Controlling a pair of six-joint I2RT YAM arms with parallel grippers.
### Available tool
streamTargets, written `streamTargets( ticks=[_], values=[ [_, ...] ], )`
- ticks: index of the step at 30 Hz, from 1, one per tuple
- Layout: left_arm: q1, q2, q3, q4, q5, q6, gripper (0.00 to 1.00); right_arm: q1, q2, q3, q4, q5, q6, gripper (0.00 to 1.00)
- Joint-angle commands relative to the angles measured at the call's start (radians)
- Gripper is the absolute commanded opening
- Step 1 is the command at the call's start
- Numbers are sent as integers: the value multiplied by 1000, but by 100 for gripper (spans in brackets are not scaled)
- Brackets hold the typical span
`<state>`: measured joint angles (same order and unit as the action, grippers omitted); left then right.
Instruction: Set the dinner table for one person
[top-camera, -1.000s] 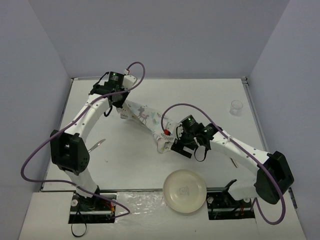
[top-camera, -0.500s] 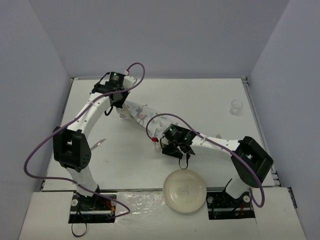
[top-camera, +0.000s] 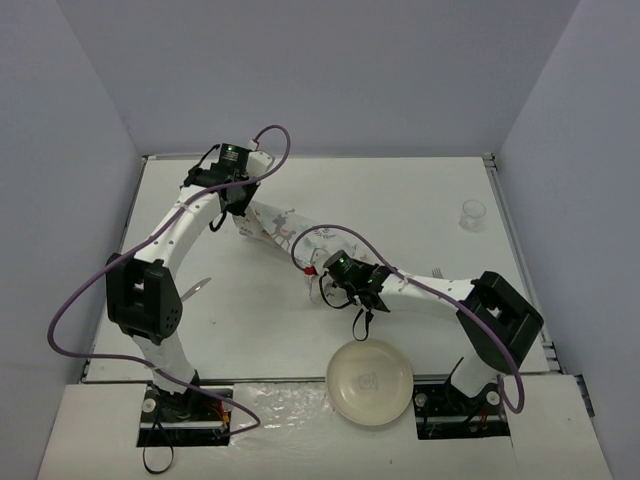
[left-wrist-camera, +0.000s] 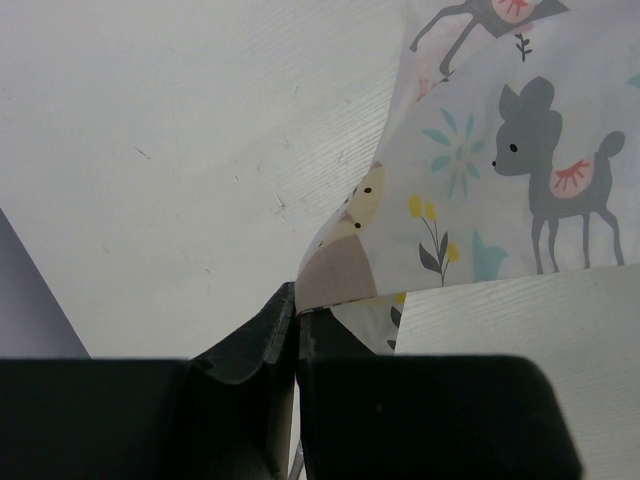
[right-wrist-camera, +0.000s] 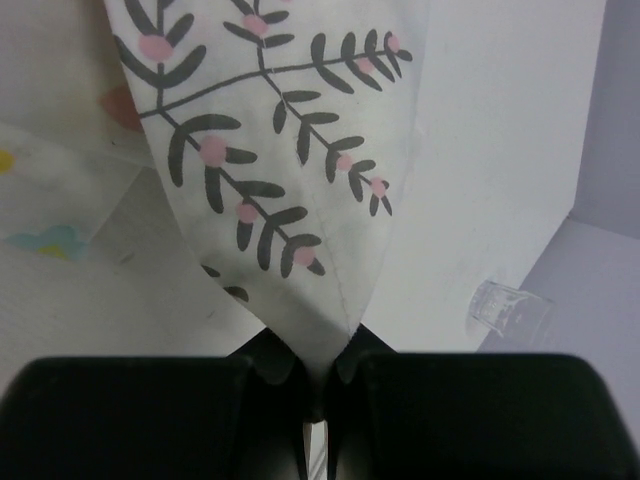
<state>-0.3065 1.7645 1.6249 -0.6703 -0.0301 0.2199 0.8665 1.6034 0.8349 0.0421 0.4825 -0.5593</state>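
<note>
The printed cloth placemat lies bunched in a diagonal strip across the white dinner table. My left gripper is shut on its far left corner; in the left wrist view the jaws pinch the edge of the deer-print placemat. My right gripper is at the strip's near right end. The right wrist view shows its jaws shut on a pointed corner of the placemat, which is lifted off the table.
A cream plate sits at the near edge between the arm bases. A clear glass stands at the far right and also shows as the glass in the right wrist view. A knife lies at the left.
The right arm has swung left to the placemat's near end and its jaws, open before, have shut on the corner. The left gripper has kept its hold in place.
</note>
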Motion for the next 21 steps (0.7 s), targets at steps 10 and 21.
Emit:
streamTargets(
  ticks=[10,21],
  values=[
    [3,-187,69,12,-10,55,0,-166,-319,71,36,165,-233,0],
    [3,-535,93,-98,74,128,0,-313,-448,266,-36,97,-279,0]
  ],
)
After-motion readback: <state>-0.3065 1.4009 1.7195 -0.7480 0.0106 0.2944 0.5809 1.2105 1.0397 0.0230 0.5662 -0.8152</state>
